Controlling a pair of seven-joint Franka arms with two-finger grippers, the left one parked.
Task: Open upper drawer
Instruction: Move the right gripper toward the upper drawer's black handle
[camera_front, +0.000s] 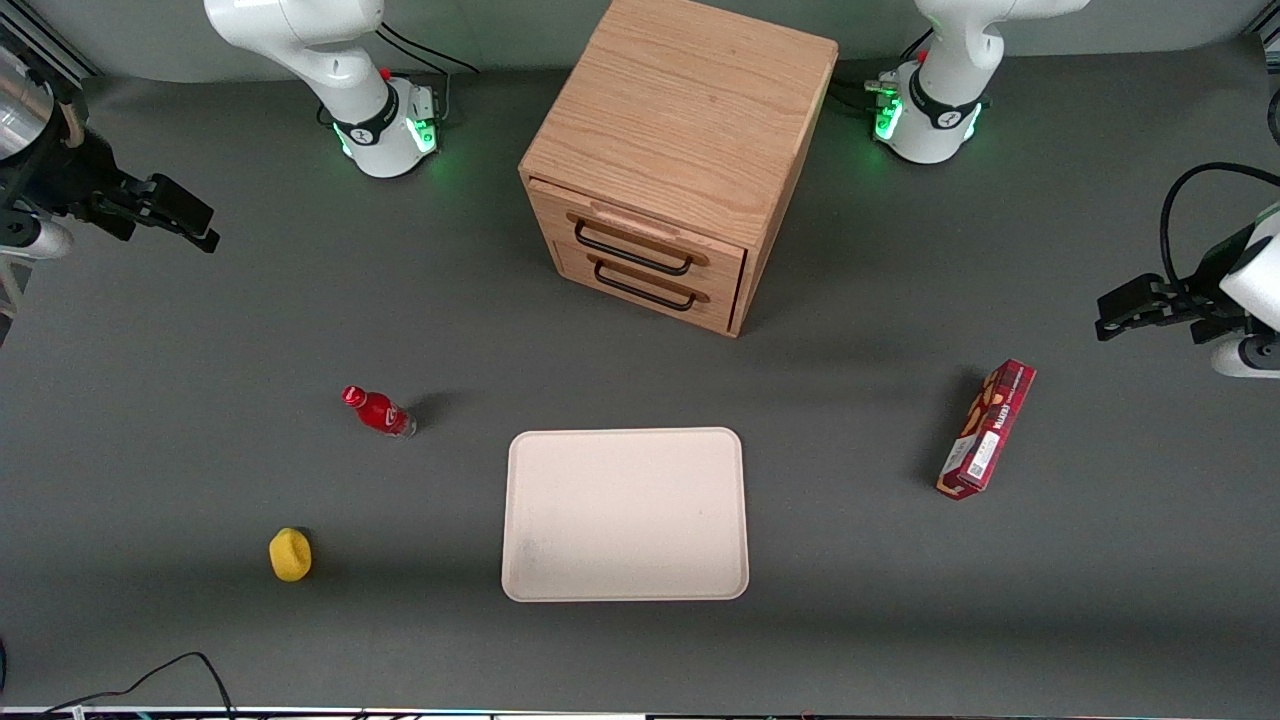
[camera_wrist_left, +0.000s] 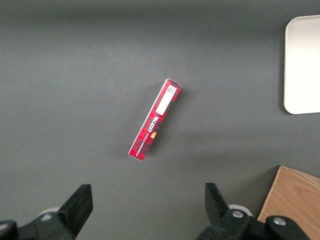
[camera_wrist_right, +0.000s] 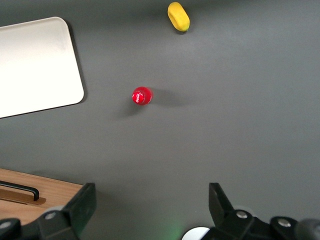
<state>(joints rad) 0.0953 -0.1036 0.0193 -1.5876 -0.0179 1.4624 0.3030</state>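
The light oak cabinet (camera_front: 680, 120) stands at the middle of the table, farther from the front camera than the tray. Its upper drawer (camera_front: 645, 232) is shut, with its black wire bar handle (camera_front: 632, 252) above the matching lower drawer (camera_front: 640, 292). My gripper (camera_front: 205, 225) hangs open and empty above the bare table toward the working arm's end, well apart from the cabinet. In the right wrist view the gripper (camera_wrist_right: 152, 200) has its fingers wide apart, with a corner of the cabinet (camera_wrist_right: 50, 195) and one black handle (camera_wrist_right: 20, 189) beside it.
A cream tray (camera_front: 625, 515) lies in front of the cabinet, nearer the front camera. A red bottle (camera_front: 380, 411) and a yellow object (camera_front: 290, 554) lie toward the working arm's end. A red box (camera_front: 987, 428) lies toward the parked arm's end.
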